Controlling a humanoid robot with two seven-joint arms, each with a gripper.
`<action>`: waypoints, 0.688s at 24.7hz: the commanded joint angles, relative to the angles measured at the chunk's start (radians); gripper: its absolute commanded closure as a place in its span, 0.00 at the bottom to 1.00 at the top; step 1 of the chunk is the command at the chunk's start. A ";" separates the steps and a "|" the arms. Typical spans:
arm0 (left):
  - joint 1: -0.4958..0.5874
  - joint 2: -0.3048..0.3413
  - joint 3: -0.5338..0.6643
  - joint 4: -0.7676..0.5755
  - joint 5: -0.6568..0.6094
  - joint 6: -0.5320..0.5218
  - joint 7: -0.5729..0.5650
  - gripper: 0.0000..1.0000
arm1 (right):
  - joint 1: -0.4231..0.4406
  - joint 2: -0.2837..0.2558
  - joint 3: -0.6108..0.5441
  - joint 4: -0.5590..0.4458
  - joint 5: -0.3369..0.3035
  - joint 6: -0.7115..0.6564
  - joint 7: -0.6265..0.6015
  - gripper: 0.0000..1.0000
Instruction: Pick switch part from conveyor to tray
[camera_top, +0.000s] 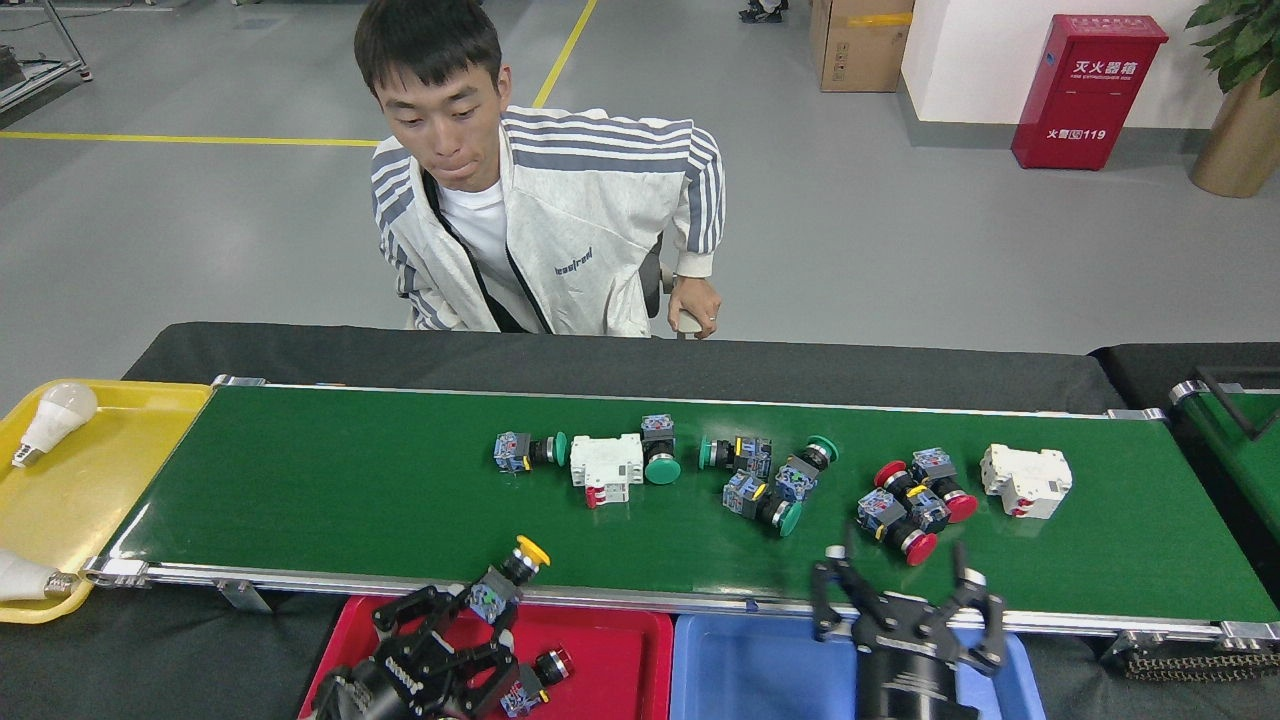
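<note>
Head view: left gripper (470, 620) pinches a yellow-capped switch part (508, 578) above the red tray (610, 650); right gripper (908, 600), fingers spread, hovers at the conveyor (300, 480) near edge.

Conveyor (300, 490) bearing switch parts (760, 480)

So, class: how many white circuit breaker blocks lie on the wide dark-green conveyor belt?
2. One white circuit breaker block sits near the middle of the wide dark-green conveyor belt, between green-capped switches; the other lies near its right end. None seems hidden.
</note>
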 joint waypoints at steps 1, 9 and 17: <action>0.030 0.009 0.029 -0.052 0.001 -0.004 -0.006 0.00 | 0.022 -0.032 -0.060 -0.017 -0.028 -0.079 -0.012 0.01; 0.084 -0.084 0.243 -0.104 0.007 0.089 -0.004 0.00 | 0.126 -0.022 -0.270 -0.015 -0.152 -0.550 -0.032 0.01; 0.085 -0.112 0.342 -0.104 0.002 0.120 -0.009 0.00 | -0.007 0.070 -0.167 0.043 -0.031 -0.556 0.150 0.01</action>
